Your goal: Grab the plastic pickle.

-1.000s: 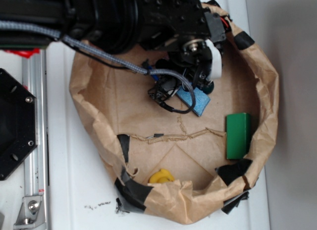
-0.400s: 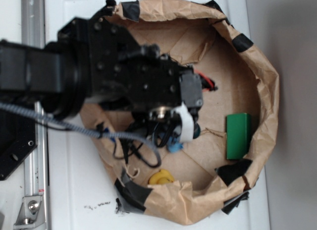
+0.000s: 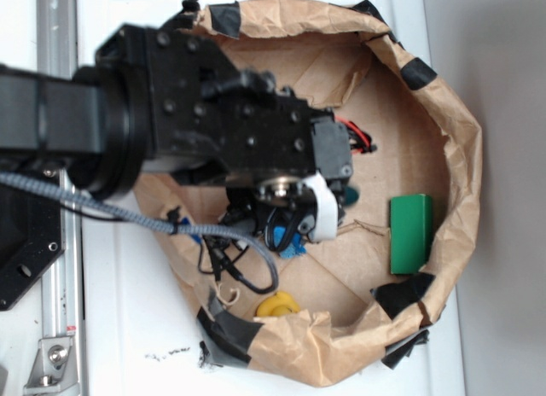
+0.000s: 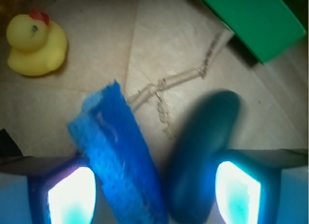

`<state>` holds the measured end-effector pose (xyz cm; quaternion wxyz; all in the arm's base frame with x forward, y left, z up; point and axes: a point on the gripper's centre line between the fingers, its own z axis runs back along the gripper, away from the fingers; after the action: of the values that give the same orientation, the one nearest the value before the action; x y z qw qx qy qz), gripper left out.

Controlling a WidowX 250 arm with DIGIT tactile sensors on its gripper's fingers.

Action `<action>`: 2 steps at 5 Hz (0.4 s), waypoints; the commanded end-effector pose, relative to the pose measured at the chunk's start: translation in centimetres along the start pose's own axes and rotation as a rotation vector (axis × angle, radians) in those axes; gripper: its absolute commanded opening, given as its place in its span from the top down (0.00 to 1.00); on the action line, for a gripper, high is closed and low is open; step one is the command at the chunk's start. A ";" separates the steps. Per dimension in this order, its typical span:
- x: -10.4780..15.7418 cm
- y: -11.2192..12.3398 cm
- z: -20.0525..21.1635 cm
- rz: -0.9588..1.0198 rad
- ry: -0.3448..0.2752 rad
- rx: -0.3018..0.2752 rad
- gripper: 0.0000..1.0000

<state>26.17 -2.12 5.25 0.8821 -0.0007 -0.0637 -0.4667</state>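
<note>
The pincer [image 4: 154,192] is closed on both the plastic pickle [image 4: 203,151] and the blue sponge [image 4: 118,151], wedged side by side. The grab looks nearly done, though the sponge came along.

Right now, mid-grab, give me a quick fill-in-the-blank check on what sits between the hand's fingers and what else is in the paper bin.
1. Between the fingers of the hand, beside the plastic pickle, sits a blue ____.
2. The yellow toy at the upper left of the wrist view is a rubber ____.
3. The flat rectangular block at the upper right is colored ____.

Missing words: sponge; duck; green
</note>
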 end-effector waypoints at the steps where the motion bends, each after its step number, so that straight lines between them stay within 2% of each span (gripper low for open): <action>1: -0.2 1.8 1.6 0.080 -0.045 0.059 0.00; 2: -0.7 2.8 1.5 0.129 -0.049 0.066 0.00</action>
<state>27.50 0.58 5.44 0.9093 -0.0009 -0.0763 -0.4091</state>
